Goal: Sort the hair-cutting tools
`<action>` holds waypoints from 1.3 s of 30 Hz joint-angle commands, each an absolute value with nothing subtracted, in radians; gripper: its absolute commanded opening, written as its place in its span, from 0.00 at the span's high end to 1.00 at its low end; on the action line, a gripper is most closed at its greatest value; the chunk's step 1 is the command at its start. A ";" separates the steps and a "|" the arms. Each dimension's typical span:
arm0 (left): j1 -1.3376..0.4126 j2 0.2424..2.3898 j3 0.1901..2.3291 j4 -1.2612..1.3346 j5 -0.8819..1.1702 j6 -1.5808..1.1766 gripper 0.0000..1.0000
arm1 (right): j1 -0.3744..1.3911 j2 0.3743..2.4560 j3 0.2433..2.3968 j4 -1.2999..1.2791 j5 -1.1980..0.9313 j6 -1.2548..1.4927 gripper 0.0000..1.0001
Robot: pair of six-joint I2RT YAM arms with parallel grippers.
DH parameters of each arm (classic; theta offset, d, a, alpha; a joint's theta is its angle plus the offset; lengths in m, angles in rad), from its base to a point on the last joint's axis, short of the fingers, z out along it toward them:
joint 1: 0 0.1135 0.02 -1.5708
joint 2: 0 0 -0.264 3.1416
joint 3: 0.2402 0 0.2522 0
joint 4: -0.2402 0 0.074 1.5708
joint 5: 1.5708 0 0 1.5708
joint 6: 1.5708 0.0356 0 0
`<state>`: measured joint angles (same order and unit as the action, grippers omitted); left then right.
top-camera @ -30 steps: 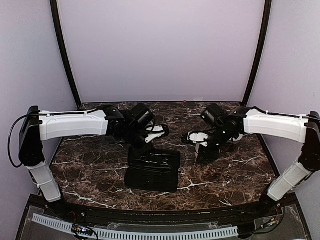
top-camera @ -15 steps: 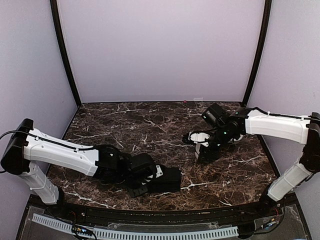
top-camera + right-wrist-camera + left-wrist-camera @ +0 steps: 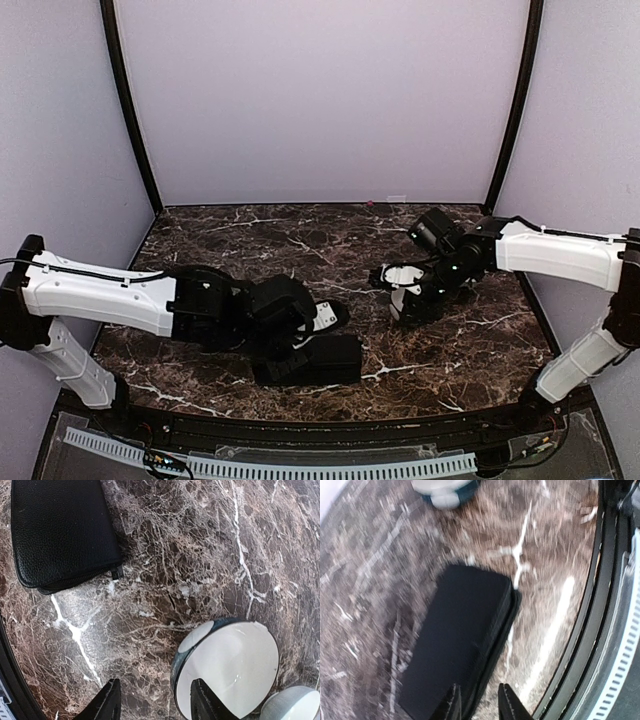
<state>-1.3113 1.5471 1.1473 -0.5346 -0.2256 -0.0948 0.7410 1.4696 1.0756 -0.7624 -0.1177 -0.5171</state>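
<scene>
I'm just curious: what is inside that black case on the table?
Its inside cannot be seen. The black case lies shut on the marble table, so whatever it holds is covered. Only its leathery lid and zip edge show.

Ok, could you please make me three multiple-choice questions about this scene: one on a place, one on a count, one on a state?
1. Where does the black case lie?
A. Flat on the table, near its front edge
B. Leaning on the back wall
C. Lifted in the air

2. How many white bowls show in the right wrist view?
A. None
B. Two
C. Five

3. How is the right gripper?
A. Shut on a comb
B. Open and empty
C. Shut on scissors

Answers:
1 A: the top view shows it flat on the marble by the front rim.
2 B: one is whole, one is cut off by the corner.
3 B: its fingers stand apart with only marble between them.
</scene>
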 commanded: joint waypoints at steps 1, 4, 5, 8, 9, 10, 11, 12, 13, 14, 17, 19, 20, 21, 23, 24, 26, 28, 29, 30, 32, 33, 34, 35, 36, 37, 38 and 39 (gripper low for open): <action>-1.231 1.517 1.213 -0.487 -0.176 -0.087 0.76 | 0.720 1.399 1.050 -0.735 -0.092 -0.507 0.51; -1.201 1.576 1.246 -0.445 -0.100 -0.147 0.83 | 0.717 1.321 1.061 -0.753 -0.094 -0.536 0.50; -1.200 1.597 1.254 -0.434 -0.065 -0.167 0.86 | 0.716 1.284 1.063 -0.754 -0.085 -0.556 0.48; -1.200 1.647 1.227 -0.370 -0.019 -0.208 0.93 | 0.705 1.171 1.052 -0.689 -0.018 -0.595 0.42; -1.199 1.662 1.218 -0.360 -0.036 -0.234 0.93 | 0.692 1.158 1.068 -0.677 -0.012 -0.594 0.39; -1.197 1.675 1.218 -0.355 -0.049 -0.261 0.92 | 0.661 1.175 1.095 -0.685 -0.018 -0.569 0.37; -1.192 1.688 1.220 -0.349 -0.037 -0.286 0.92 | 0.638 1.200 1.118 -0.692 -0.020 -0.542 0.33; -1.188 1.701 1.223 -0.342 -0.020 -0.306 0.92 | 0.620 1.222 1.134 -0.699 -0.030 -0.520 0.29; -1.187 1.709 1.220 -0.329 -0.006 -0.327 0.92 | 0.599 1.234 1.142 -0.706 -0.058 -0.512 0.20; -1.187 1.716 1.206 -0.303 0.008 -0.344 0.92 | 0.580 1.238 1.145 -0.705 -0.091 -0.495 0.05; -1.186 1.732 1.140 -0.231 0.064 -0.384 0.94 | 0.525 1.232 1.146 -0.650 -0.221 -0.416 0.01; -1.186 1.747 1.120 -0.218 0.089 -0.404 0.96 | 0.521 1.282 1.192 -0.687 -0.319 -0.403 0.01; -1.187 1.754 1.118 -0.230 0.091 -0.415 0.97 | 0.521 1.308 1.197 -0.691 -0.346 -0.395 0.01; -1.187 1.761 1.114 -0.241 0.081 -0.429 0.98 | 0.522 1.329 1.195 -0.697 -0.358 -0.391 0.02; -1.187 1.772 1.097 -0.248 0.066 -0.447 0.99 | 0.525 1.374 1.186 -0.731 -0.386 -0.429 0.14; -1.187 1.776 1.090 -0.248 0.065 -0.456 1.00 | 0.527 1.394 1.190 -0.750 -0.392 -0.437 0.18; -1.187 1.788 1.076 -0.251 0.069 -0.477 1.00 | 0.532 1.422 1.196 -0.768 -0.402 -0.433 0.25; -1.187 1.799 1.058 -0.253 0.071 -0.496 1.00 | 0.543 1.424 1.189 -0.761 -0.408 -0.435 0.28; -1.187 1.803 1.047 -0.252 0.072 -0.504 1.00 | 0.554 1.418 1.180 -0.749 -0.398 -0.438 0.29; -1.187 1.807 1.036 -0.253 0.074 -0.511 1.00 | 0.566 1.412 1.168 -0.737 -0.386 -0.445 0.30; -1.187 1.810 1.015 -0.255 0.074 -0.522 1.00 | 0.601 1.406 1.159 -0.731 -0.364 -0.479 0.34; -1.187 1.810 1.003 -0.255 0.076 -0.525 1.00 | 0.619 1.405 1.127 -0.728 -0.353 -0.485 0.36; -1.187 1.809 0.985 -0.254 0.079 -0.527 1.00 | 0.633 1.406 1.111 -0.723 -0.348 -0.494 0.37; -1.187 1.805 0.970 -0.249 0.080 -0.527 1.00 | 0.645 1.406 1.097 -0.720 -0.352 -0.504 0.39; -1.187 1.801 0.951 -0.241 0.076 -0.530 1.00 | 0.655 1.407 1.084 -0.714 -0.361 -0.514 0.39; -1.186 1.794 0.935 -0.238 0.072 -0.534 1.00 | 0.661 1.411 1.072 -0.712 -0.376 -0.531 0.40; -1.186 1.787 0.920 -0.238 0.069 -0.536 1.00 | 0.666 1.418 1.067 -0.719 -0.399 -0.551 0.41; -1.186 1.777 0.908 -0.238 0.065 -0.537 1.00 | 0.672 1.427 1.067 -0.731 -0.423 -0.579 0.42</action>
<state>-1.1885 1.7687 1.0023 -0.1108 0.0784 -0.5114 0.6483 1.4170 1.0966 -0.7300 -0.3622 -0.4953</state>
